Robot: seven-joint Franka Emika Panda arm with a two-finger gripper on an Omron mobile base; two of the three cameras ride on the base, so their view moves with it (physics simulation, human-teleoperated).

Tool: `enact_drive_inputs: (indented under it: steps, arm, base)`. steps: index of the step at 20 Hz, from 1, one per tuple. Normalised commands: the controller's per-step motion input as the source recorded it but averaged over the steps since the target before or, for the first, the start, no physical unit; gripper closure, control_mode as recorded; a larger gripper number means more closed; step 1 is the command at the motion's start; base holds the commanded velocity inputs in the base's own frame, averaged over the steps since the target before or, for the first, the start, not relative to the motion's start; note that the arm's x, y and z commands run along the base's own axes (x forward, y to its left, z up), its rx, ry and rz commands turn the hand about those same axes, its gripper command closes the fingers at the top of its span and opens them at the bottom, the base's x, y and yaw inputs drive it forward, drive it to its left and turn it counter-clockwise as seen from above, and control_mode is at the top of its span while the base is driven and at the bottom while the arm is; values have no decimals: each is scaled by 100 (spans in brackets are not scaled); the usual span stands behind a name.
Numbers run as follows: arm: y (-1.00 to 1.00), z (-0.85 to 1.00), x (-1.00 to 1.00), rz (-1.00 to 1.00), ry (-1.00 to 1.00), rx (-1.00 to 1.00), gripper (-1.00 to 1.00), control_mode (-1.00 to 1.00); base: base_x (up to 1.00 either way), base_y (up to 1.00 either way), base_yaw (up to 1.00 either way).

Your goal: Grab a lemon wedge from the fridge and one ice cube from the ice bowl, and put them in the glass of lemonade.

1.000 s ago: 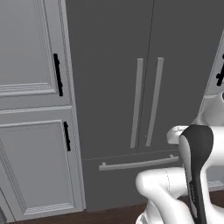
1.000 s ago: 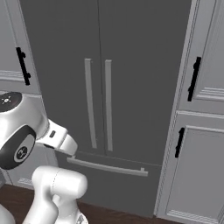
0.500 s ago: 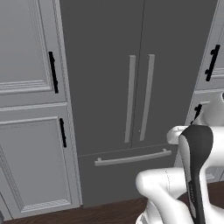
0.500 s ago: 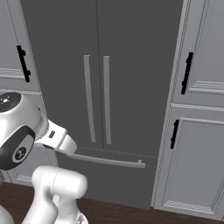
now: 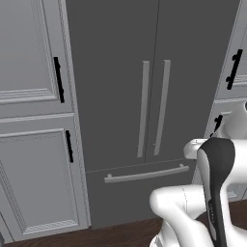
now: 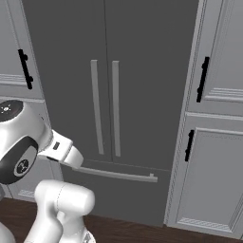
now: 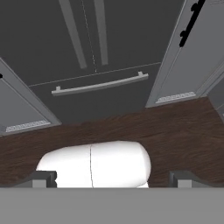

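The fridge (image 5: 154,96) stands shut directly ahead, its two vertical bar handles (image 6: 105,107) side by side at the centre seam, so the lemon wedge presumably sits inside, unseen. The gripper (image 7: 112,178) points down at the wooden floor (image 7: 175,127), jaws fully spread and empty. Recommended: raise the hand, square it to one handle, close around the bar, and pull along the door's arc.

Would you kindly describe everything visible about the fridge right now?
The fridge is tall, dark grey and matte, with two upper doors meeting at a thin centre seam. Each door carries a long pale grey vertical bar handle beside the seam. Below is a drawer front with a horizontal bar handle. Everything is shut. It stands upright between lighter grey panelled cabinets, on a dark wood floor. Nothing touches its front.
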Motion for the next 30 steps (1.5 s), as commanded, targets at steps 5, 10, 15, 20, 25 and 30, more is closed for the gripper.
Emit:
enact_drive_inputs:
  steps: [5, 10, 15, 20, 25, 30]
  arm:
    - [-6, 0, 1, 0, 0, 0, -100, -100]
    - [-5, 0, 17, 1, -1, 0, -100, -100]
    - [-1, 0, 28, 5, -18, 0, -100, -100]
    - [0, 15, 21, 7, -24, -2, -100, -100]
    - [0, 44, 17, 1, -13, -2, -100, -100]
    - [0, 53, 27, 0, -7, -2, -100, -100]
  base:
    - [0, 0, 0]
    - [0, 0, 0]
    - [0, 0, 0]
    - [0, 0, 0]
    - [0, 0, 0]
    - [0, 0, 0]
